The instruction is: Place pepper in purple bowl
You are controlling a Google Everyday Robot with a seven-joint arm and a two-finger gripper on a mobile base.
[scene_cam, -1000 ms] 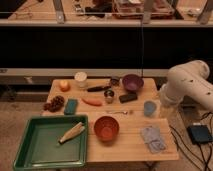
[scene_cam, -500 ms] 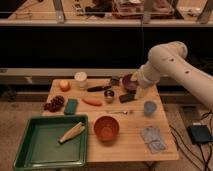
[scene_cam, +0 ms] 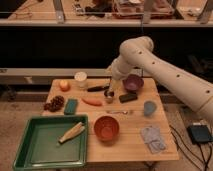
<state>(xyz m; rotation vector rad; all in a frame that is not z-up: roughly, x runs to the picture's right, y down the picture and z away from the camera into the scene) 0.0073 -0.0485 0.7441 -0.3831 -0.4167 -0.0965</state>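
- The wooden counter [scene_cam: 125, 145] carries all the items, and the white robot arm [scene_cam: 165, 65] reaches in over its back right corner.
- The gripper [scene_cam: 110, 90] hangs well above the counter near the middle of the back edge, just left of the purple bowl [scene_cam: 133, 82]. It sits right above a small metal cup [scene_cam: 109, 97].
- It cannot be told how far the gripper is open, but it has hold of nothing.
- The pepper [scene_cam: 92, 102] lies flat on the counter left of the metal cup, toward the middle, apart from the purple bowl.
- The purple bowl stands by the back edge, right of centre, with a dark block [scene_cam: 128, 97] just in front of it.
- A red bowl [scene_cam: 106, 127] stands near the front edge.
- A green tray [scene_cam: 30, 150] fills the front left corner and holds a corn cob [scene_cam: 71, 132].
- An orange fruit [scene_cam: 64, 85] sits at the back left corner.
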